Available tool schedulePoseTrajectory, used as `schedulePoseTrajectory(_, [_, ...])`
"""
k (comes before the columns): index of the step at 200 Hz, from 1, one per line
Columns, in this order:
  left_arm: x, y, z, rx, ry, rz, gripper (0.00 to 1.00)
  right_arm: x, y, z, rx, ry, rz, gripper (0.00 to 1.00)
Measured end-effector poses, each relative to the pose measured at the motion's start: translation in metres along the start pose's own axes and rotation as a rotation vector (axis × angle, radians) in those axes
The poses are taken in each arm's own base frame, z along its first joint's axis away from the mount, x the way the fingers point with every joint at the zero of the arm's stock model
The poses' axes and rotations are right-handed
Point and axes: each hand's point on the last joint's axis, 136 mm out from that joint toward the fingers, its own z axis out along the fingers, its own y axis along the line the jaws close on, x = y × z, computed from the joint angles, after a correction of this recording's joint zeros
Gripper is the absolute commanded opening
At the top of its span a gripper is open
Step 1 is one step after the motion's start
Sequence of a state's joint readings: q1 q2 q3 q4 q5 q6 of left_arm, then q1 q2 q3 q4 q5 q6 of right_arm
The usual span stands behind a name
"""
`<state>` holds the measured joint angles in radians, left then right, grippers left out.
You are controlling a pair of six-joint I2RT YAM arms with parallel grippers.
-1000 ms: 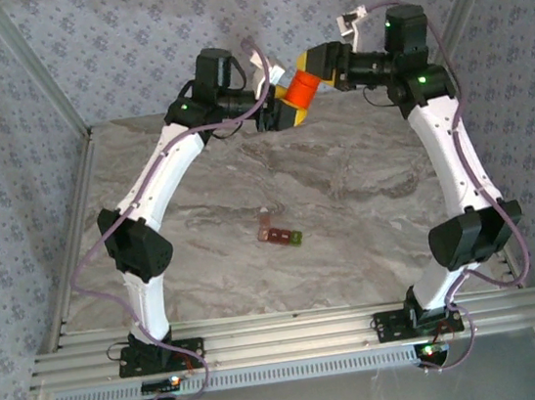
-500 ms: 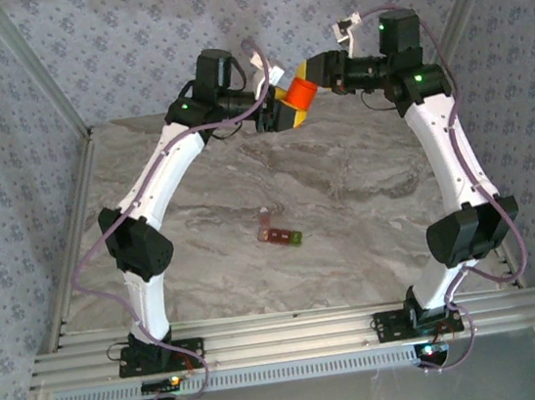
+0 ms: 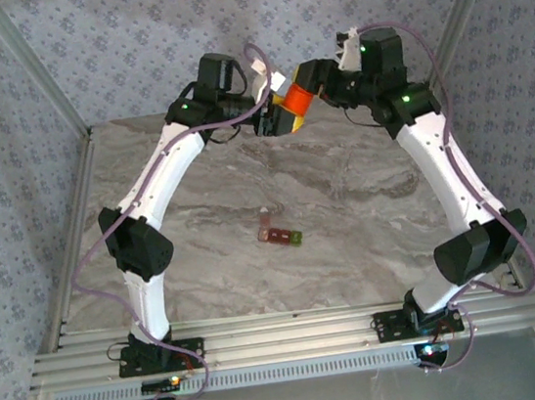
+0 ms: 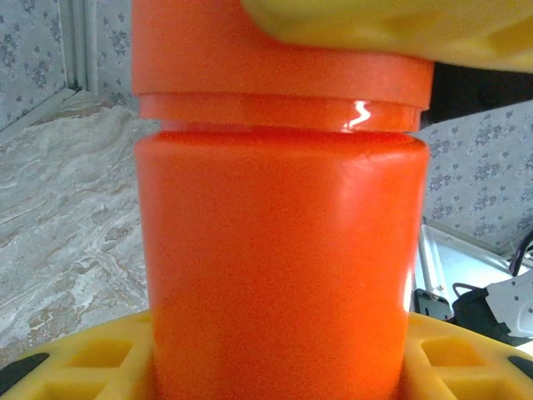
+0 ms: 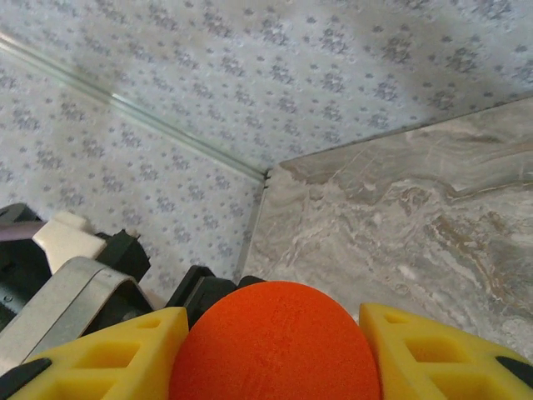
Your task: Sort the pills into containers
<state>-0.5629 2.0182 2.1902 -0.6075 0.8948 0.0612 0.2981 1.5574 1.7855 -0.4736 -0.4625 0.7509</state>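
An orange pill bottle (image 3: 299,98) hangs high over the back of the table between both arms. My left gripper (image 3: 282,116) is shut on its body (image 4: 283,250), yellow fingers (image 4: 83,367) pressed to either side. My right gripper (image 3: 310,80) is shut on its orange cap (image 5: 275,342), one finger (image 5: 441,350) snug against each flank. The cap (image 4: 283,58) sits on the bottle's neck. The containers (image 3: 280,232), a dark red-brown strip with a green end, lie flat mid-table, far below both grippers. The pills are hidden.
Patterned walls and metal corner posts (image 3: 34,73) close in the marble table (image 3: 368,216) at the back and sides. The arm bases stand on the rail (image 3: 286,341) along the near edge.
My right gripper has closed onto the bottle's cap, and the right arm has swung left and turned. The bottle and my left gripper have hardly moved.
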Motion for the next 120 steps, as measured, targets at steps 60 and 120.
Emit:
schedulePoseTrajectory(60, [-0.001,0.005,0.001,-0.03,-0.001,0.006,0.46,-0.003,-0.004,0.001,0.017,-0.024,0.017,0.27])
schedulePoseTrajectory(120, [-0.012,0.011,0.001,-0.075,-0.036,0.047,0.92,0.003,-0.025,-0.005,0.046,-0.008,0.046,0.26])
